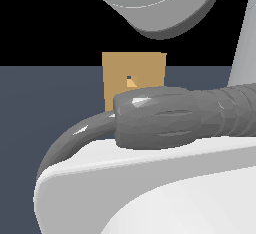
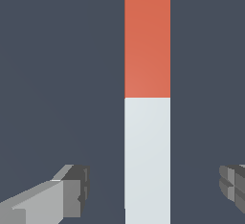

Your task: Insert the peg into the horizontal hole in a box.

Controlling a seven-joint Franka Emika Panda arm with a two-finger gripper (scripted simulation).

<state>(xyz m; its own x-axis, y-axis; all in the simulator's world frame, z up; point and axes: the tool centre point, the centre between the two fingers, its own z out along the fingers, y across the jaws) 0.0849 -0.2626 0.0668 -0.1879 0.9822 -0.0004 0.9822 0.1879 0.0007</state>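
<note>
From my wrist view I see the pincer (image 2: 153,189) spread wide, its fingers (image 2: 67,194) standing apart on either side of the peg (image 2: 147,98) and not touching it. The peg lies flat on the dark blue-grey counter (image 2: 57,74), orange-red on one half, white on the half between the fingers. In the exterior view the tan box (image 1: 134,73) sits on the counter behind the arm's grey cable, its horizontal hole (image 1: 130,81) facing the camera. I can read no writing or labels anywhere.

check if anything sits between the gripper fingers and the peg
Nothing visible does. In the wrist view the peg lies between the open gripper, with bare floor on either side of it up to each of the fingers.
</note>
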